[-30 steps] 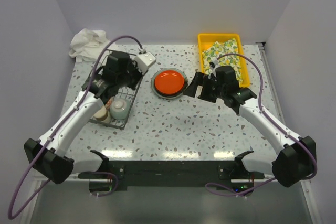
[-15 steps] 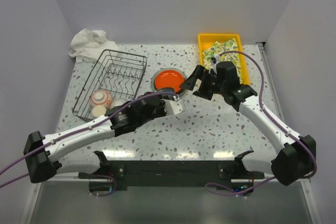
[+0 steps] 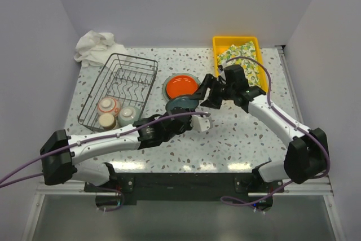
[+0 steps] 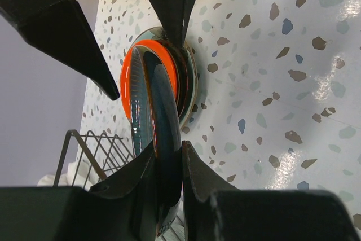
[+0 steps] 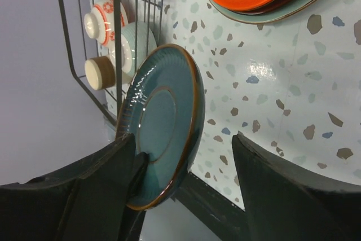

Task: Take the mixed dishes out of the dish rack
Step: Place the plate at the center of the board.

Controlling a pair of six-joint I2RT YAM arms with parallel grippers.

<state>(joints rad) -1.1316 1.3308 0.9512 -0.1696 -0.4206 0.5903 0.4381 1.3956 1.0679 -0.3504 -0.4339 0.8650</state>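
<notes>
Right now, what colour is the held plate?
The plate is dark teal, brownish rim; clearest in the right wrist view.

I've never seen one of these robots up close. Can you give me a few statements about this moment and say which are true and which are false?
1. The left gripper holds a dark teal plate on its edge. True.
2. The dish rack has nothing in it. False: a red-white bowl, a grey-brown cup and a pale cup sit in it.
3. An orange plate lies face up near the rack. True.
4. The right gripper is clamped on the orange plate. False: its jaws stand open on either side of the teal plate.
5. The yellow tray is stacked with cups. False: it holds a lemon-print cloth.
</notes>
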